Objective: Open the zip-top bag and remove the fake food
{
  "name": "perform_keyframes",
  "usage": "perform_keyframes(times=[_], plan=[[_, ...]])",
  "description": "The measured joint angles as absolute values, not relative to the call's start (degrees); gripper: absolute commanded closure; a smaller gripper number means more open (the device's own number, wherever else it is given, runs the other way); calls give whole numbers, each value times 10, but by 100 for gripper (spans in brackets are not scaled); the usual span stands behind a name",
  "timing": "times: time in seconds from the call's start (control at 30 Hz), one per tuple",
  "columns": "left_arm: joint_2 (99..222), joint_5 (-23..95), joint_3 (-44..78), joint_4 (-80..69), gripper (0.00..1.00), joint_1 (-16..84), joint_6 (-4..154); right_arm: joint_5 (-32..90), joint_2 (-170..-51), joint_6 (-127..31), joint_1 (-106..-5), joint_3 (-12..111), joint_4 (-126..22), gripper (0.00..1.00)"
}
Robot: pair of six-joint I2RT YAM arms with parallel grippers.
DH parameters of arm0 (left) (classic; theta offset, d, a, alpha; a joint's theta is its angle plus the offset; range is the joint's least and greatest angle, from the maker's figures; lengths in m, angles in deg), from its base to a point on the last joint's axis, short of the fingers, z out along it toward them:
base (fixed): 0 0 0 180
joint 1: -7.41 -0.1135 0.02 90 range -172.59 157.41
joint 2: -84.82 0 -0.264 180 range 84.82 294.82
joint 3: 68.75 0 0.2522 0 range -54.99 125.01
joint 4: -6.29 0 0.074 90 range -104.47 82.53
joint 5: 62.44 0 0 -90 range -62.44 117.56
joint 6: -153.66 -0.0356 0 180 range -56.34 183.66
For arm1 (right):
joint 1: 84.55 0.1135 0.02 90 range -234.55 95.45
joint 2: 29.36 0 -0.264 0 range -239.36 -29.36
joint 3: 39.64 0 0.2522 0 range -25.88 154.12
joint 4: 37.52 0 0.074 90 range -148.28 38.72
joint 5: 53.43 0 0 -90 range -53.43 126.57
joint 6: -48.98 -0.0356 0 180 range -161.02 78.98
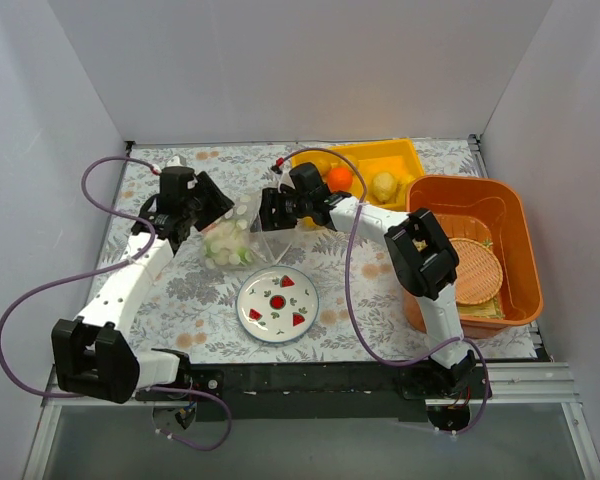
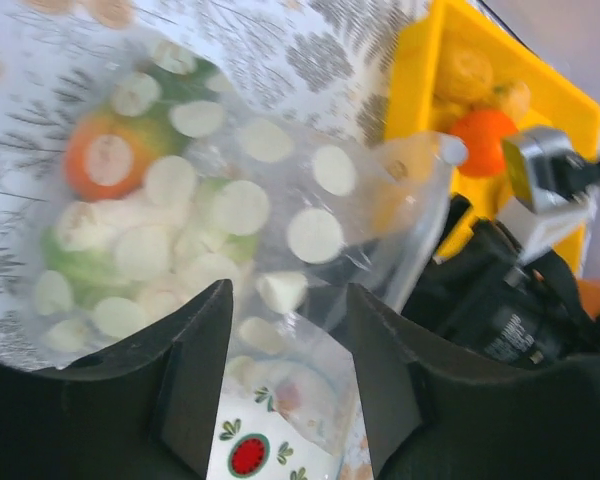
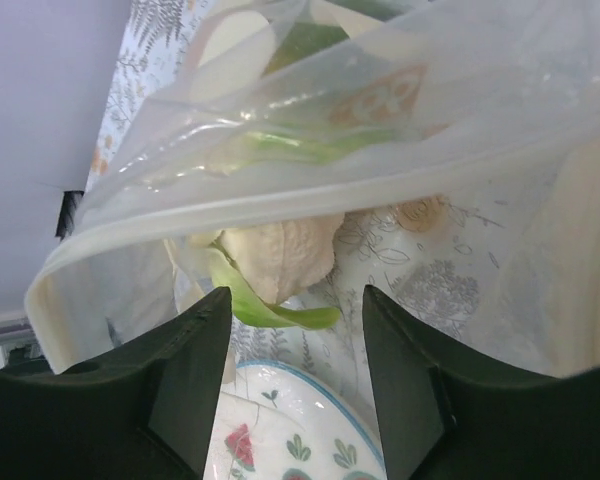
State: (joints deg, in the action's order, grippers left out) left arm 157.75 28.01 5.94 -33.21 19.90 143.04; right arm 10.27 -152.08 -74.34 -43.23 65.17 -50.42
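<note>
The zip-top bag [image 1: 235,238] lies on the patterned cloth between my two grippers, its film printed with white dots, holding green bits and an orange slice [image 2: 105,160]. My left gripper [image 1: 208,218] is at its left side. In the left wrist view its jaws [image 2: 285,300] stand apart, with a loose corner of the bag's film [image 2: 310,350] between them, not pinched. My right gripper [image 1: 267,215] is at the bag's right side and is open [image 3: 295,300]. The zip strip [image 3: 280,195] runs just beyond its fingertips, with a pale leafy piece [image 3: 280,255] under it. A round orange fruit [image 1: 340,178] and a yellow one [image 1: 383,186] sit in the yellow tray [image 1: 400,155].
The white plate [image 1: 277,305] with red fruit motifs lies just in front of the bag. An orange basket [image 1: 475,190] with a woven mat inside stands at the right. White walls close the back and both sides.
</note>
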Motion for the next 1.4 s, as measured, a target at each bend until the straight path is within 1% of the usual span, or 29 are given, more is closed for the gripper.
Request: perform_keyframes(times=[0.07, 0.1, 0.17, 0.2, 0.3, 0.33, 0.43, 0.63, 0.93, 1.07, 1.17, 1.2, 1.23, 1.27, 1.3, 1.37, 1.4], plan=[[1574, 265, 57, -340, 66, 177, 1429, 95, -1521, -754, -432, 649, -483, 34], [1574, 258, 53, -340, 71, 165, 1427, 91, -1521, -758, -432, 646, -471, 33], [1579, 247, 38, -340, 75, 142, 1425, 85, -1521, -770, -432, 640, -456, 32], [1582, 242, 32, -339, 81, 137, 1426, 82, -1521, -774, -432, 636, -449, 31], [1604, 230, 14, -338, 88, 132, 1429, 75, -1523, -788, -432, 634, -430, 28], [1614, 227, 9, -335, 92, 132, 1430, 73, -1525, -791, -431, 634, -423, 26], [1640, 221, -3, -323, 95, 132, 1434, 69, -1532, -802, -427, 634, -405, 22], [1677, 212, -29, -305, 100, 132, 1446, 69, -1568, -805, -409, 648, -399, 18], [1694, 210, -40, -262, 100, 132, 1451, 76, -1610, -813, -386, 676, -397, 13], [1699, 217, -48, -240, 100, 131, 1457, 77, -1615, -821, -383, 689, -391, 13], [1699, 221, -60, -224, 100, 128, 1463, 79, -1626, -829, -383, 705, -390, 18], [1698, 223, -63, -219, 100, 126, 1465, 81, -1629, -832, -383, 708, -390, 25], [1697, 225, -65, -217, 100, 126, 1466, 82, -1631, -835, -383, 709, -390, 33], [1695, 226, -66, -215, 100, 125, 1467, 84, -1634, -838, -384, 710, -389, 44], [1692, 226, -68, -215, 99, 125, 1468, 88, -1636, -842, -384, 710, -388, 66], [1687, 225, -70, -217, 96, 125, 1468, 90, -1638, -846, -385, 711, -386, 77], [1683, 225, -70, -219, 95, 125, 1469, 92, -1638, -849, -385, 711, -387, 84]])
